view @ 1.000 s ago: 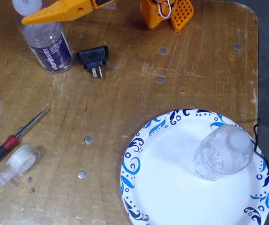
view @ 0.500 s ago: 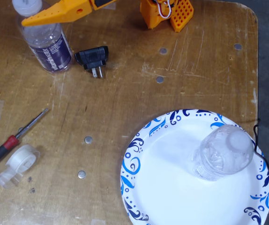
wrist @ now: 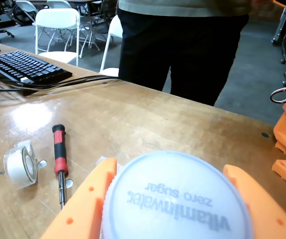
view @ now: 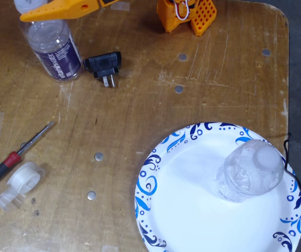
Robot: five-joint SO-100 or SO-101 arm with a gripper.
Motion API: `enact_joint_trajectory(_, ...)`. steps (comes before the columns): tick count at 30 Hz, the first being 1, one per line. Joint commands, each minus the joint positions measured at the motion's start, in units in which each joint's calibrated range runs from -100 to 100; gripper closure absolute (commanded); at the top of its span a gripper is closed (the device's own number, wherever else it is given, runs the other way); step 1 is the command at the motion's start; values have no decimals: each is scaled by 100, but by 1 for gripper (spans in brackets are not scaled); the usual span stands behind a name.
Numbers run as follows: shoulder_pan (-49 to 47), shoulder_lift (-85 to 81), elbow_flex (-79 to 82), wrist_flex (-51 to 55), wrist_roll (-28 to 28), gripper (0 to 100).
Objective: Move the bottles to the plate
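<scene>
The bottle with the dark purple label (view: 56, 50) stands upright on the wooden table at the top left of the fixed view. My orange gripper (view: 30, 10) is closed around its neck just under the cap. In the wrist view the white "vitaminwater zero sugar" cap (wrist: 173, 199) fills the space between my gripper's (wrist: 170, 172) two orange fingers. The squat crinkly bottle (view: 250, 170) stands on the right part of the white plate with blue swirls (view: 150, 173), at the lower right of the fixed view.
A red-and-black screwdriver (view: 14, 157) and a clear tape roll (view: 22, 181) lie at the left. A black plug adapter (view: 104, 65) lies beside the labelled bottle. The orange arm base (view: 184, 13) is at the top. A keyboard (wrist: 26, 67) and a standing person (wrist: 183, 50) are at the table's far edge.
</scene>
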Motion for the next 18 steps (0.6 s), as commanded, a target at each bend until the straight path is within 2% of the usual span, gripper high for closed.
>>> enact_joint_trajectory(1,-209,-16,-781,-49,-46,90)
enact_joint_trajectory(5,-565,110,-1601,151,-349,90)
enact_joint_trajectory(9,-1039,473,-2664,491,-375,90)
enact_joint_trajectory(18,-3648,1738,-4601,517,-406,90)
